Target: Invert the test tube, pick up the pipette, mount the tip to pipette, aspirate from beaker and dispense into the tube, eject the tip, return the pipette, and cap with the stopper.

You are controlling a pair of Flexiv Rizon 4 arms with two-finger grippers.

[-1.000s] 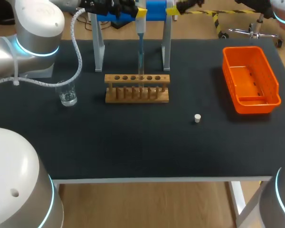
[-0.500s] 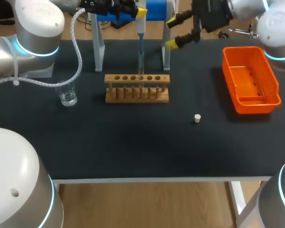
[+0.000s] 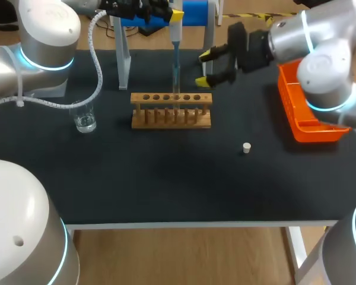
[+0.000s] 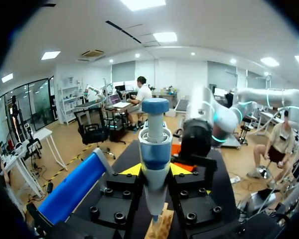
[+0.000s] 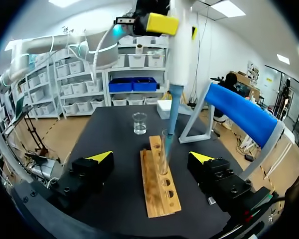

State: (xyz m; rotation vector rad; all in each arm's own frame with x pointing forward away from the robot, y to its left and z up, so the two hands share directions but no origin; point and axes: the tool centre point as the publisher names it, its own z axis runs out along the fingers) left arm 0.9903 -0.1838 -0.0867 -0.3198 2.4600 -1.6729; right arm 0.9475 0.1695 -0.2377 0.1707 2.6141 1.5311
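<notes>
L pincer pinching blue-white pipette, upright, tip at clear glass tube mouth; R pincer spread, wooden rack lengthwise dead ahead.

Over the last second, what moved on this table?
The right pincer, open, came down and is now just beyond the right end of the wooden rack. The left pincer still holds the pipette over the rack. The beaker, stopper and orange basket stayed put.
</notes>
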